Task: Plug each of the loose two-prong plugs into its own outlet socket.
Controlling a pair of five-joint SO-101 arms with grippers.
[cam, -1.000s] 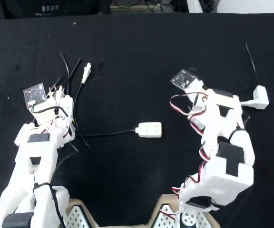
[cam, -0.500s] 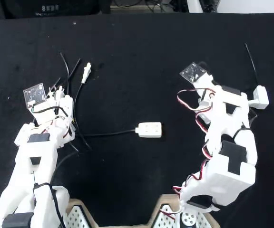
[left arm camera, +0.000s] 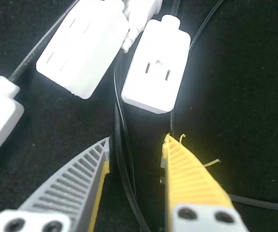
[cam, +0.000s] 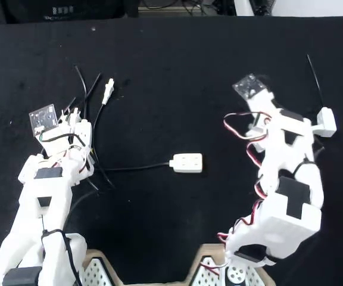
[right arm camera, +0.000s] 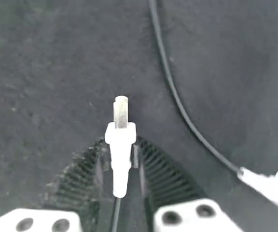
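Observation:
My right gripper [right arm camera: 120,144] is shut on a small white two-prong plug [right arm camera: 121,137], whose prongs point away from the wrist above the black mat. In the high view, the right arm [cam: 284,149] stands at the right, close to a white outlet block [cam: 325,122]. My left gripper [left arm camera: 136,142] is open over a black cable [left arm camera: 122,159], just short of two white outlet blocks [left arm camera: 158,63] [left arm camera: 83,46]. Another loose white plug [cam: 108,90] lies beyond the left arm [cam: 46,179]. A white outlet [cam: 186,162] on a black cord lies mid-table.
Several black cables [cam: 88,89] tangle around the left gripper. A thin black cable [right arm camera: 177,96] runs across the mat near the held plug, ending at a white piece [right arm camera: 274,183]. The black mat [cam: 171,59] covers the whole table.
The right arm's wrist has swung to the right and slightly farther back, towards the white outlet block. The left arm has not moved.

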